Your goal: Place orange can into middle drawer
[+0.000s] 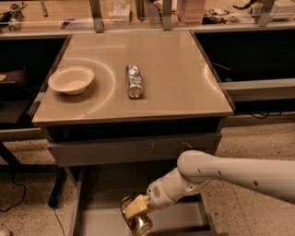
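At the bottom centre, the gripper [135, 207] is closed on the orange can [141, 224], over the middle drawer [184, 218]. The can is probably light, thin-walled and slippery — best held across its side.

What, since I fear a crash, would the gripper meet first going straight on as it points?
Probably the middle drawer floor: the gripper, holding the orange can, points down-left into it; depth is unclear.

Lab: cluttered workbenches [78, 11], floor cables [14, 196]; claw [136, 209] holds orange can [139, 224] over middle drawer [101, 217].
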Robot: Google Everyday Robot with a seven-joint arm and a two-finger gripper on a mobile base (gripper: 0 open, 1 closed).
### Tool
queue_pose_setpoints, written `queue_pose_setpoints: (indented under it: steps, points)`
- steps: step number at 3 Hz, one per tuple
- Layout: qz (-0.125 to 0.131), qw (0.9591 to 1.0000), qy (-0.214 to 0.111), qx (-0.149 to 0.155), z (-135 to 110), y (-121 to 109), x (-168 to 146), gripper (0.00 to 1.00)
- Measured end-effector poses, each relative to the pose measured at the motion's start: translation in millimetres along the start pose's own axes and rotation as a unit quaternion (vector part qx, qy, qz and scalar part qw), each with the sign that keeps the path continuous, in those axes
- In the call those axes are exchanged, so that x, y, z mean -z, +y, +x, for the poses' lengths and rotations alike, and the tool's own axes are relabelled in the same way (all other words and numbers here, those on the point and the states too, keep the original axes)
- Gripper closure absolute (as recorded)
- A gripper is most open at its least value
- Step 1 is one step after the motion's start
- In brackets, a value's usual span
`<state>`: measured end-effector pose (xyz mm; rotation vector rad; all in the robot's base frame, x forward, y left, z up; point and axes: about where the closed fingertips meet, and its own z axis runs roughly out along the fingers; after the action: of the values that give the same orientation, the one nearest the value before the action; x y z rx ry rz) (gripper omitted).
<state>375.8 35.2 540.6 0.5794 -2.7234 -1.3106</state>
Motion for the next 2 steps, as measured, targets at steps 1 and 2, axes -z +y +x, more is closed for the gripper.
queue_pose_setpoints:
  steps: [1,2]
  points:
    - [0.000,0.9995,-0.028,-0.014,-28.4,-33.5,-18.0,1.00]
    - [0.005,0.9979,-0.053,-0.036,-59.7,-76.2,-36.7,1.00]
